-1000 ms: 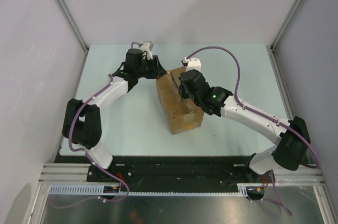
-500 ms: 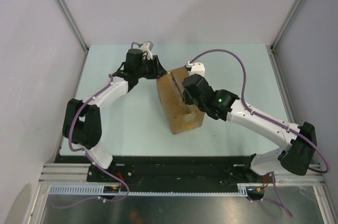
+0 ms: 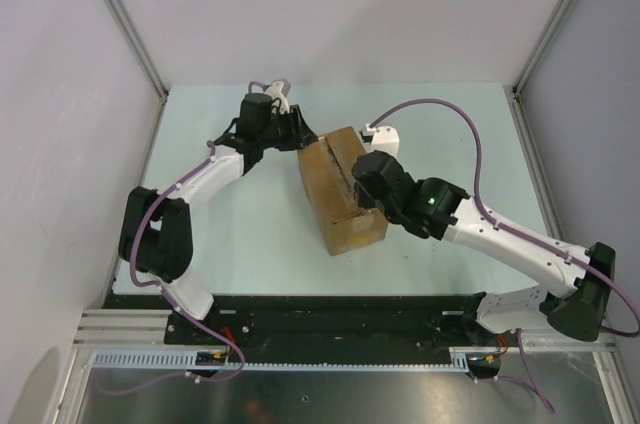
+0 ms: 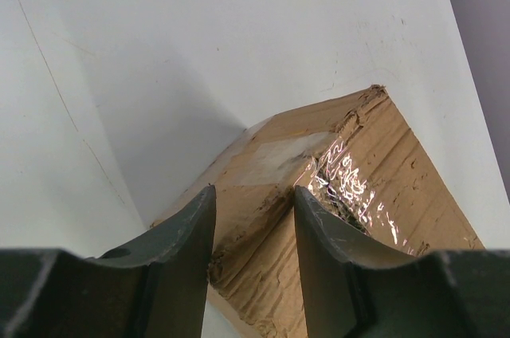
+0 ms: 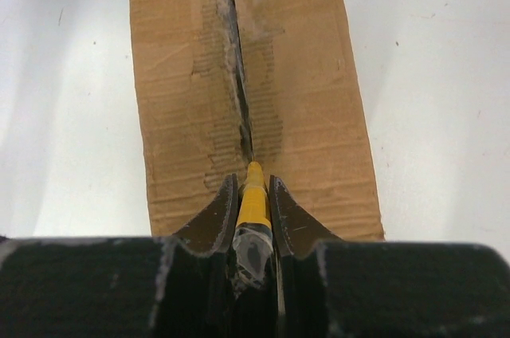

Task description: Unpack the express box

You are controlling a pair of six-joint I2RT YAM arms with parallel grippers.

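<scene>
The pale table (image 3: 230, 224) carries the express box (image 3: 328, 184) at its middle, long axis running near-to-far, its far end swung slightly left. My right gripper (image 5: 253, 184) is clamped on a yellow utility knife (image 5: 253, 204), its tip in the centre seam (image 5: 239, 91) by the near end. I judge this the slitting step. Next I need a straight, shallow pull, then to lift the flaps. My left gripper (image 4: 255, 202) straddles the far corner, jaws apart; I cannot tell whether it pinches.
</scene>
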